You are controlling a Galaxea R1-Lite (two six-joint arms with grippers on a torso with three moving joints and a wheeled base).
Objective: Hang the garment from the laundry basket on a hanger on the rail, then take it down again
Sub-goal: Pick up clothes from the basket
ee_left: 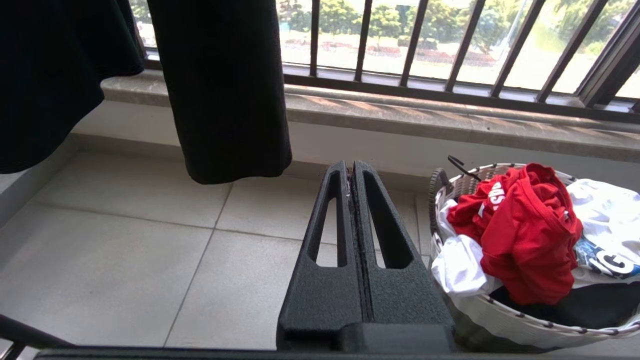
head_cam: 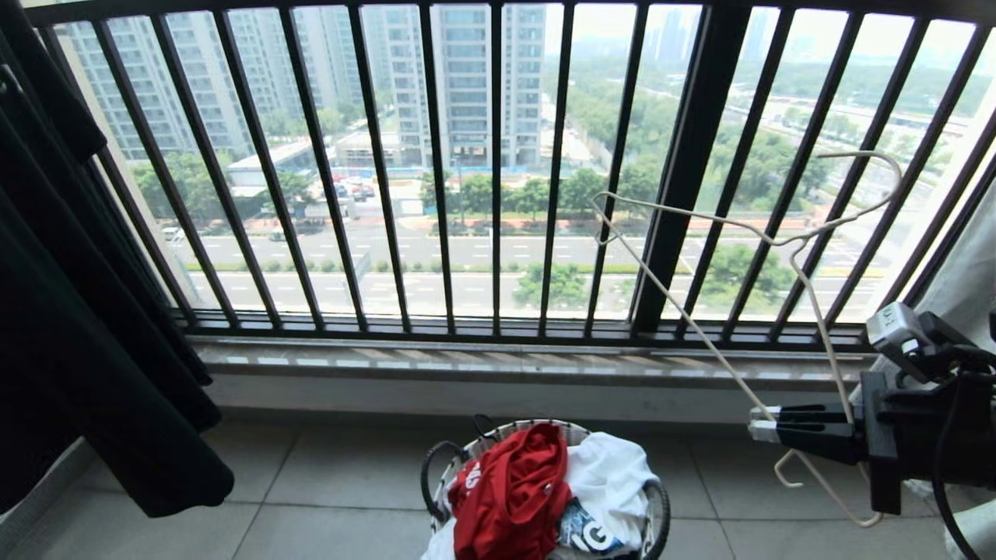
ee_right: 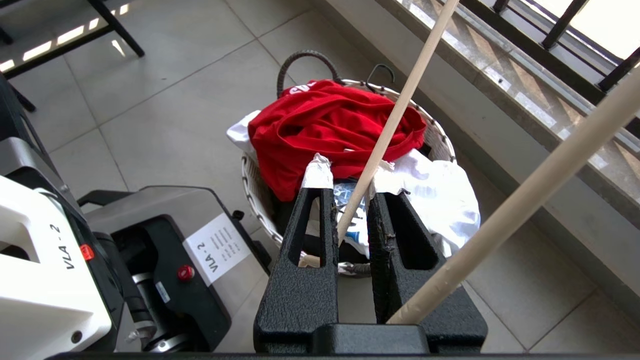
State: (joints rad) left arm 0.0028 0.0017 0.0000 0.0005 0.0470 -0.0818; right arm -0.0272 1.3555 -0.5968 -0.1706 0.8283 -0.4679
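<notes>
On the far left, a black garment (head_cam: pixel 93 373) is hanging down beside the dark railing (head_cam: pixel 436 171), out of the way of the work. The left end effector (ee_left: pixel 351 172) is held well above the floor (ee_left: pixel 125 260) with its fingers pressed together and gripping nothing; it seems to be parked, leaving room for the other arm.

In the middle, the laundry basket (head_cam: pixel 660 505) is standing on the tiles below the window ledge (head_cam: pixel 467 362). The red T-shirt (head_cam: pixel 513 494) is lying crumpled on top of the pile, beside a white garment (head_cam: pixel 615 467), so it looks easy to reach first. It is not yet on anything.

To the right, the right end effector (head_cam: pixel 764 429) is gripping the wire hanger (head_cam: pixel 766 241) by its lower bar, the fingers set narrow around the thin rod (ee_right: pixel 387 132). The hanger is tilting up and out in front of the railing, hook uppermost, probably so the shirt can be threaded on. The rail itself is not in view.
</notes>
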